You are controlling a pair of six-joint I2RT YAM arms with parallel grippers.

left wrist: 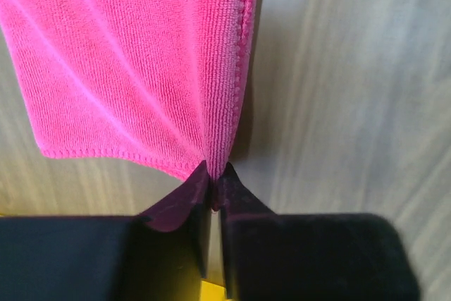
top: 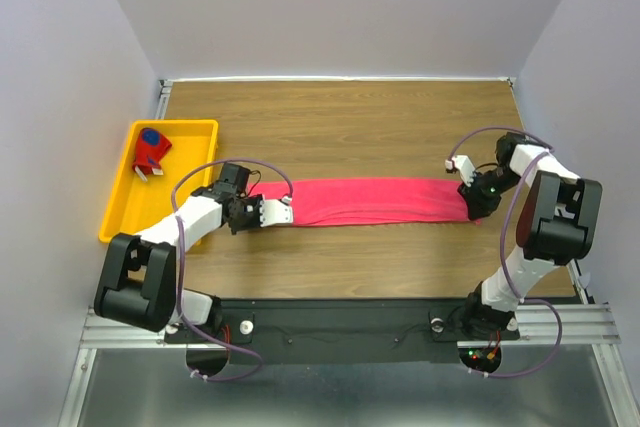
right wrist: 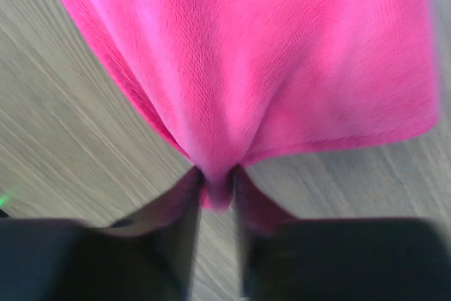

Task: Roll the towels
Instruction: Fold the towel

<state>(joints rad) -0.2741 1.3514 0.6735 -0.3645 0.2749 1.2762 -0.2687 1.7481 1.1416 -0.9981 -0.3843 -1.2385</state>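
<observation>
Pink-red towel (top: 370, 201) lies as a long, narrow band across the middle of the wooden table (top: 340, 117), running left to right between the two arms. From above, the left gripper (top: 283, 209) meets its left end and the right gripper (top: 472, 209) meets its right end, but that view is too distant to show how the fingers stand. The wrist cameras settle it. On the left, the two dark fingers are pressed together with a corner of the cloth pinched between their tips. The hemmed edge runs straight up from the pinch, and the short end of the towel sags away to the left just above the wood. On the right, the fingers are likewise clamped on a gathered fold at a corner of the towel's end, and the fabric fans out from the pinch in soft pleats. This picture is blurred, so the weave and the hem are hard to read. Only the overhead view shows the rest of the scene: a yellow tray (top: 118, 209) sits at the table's left edge, well apart from the stretched cloth. In its far end rests the patterned towel (top: 152, 150), a small compact bundle of red and navy blue. Neither wrist camera takes in that bundle.
</observation>
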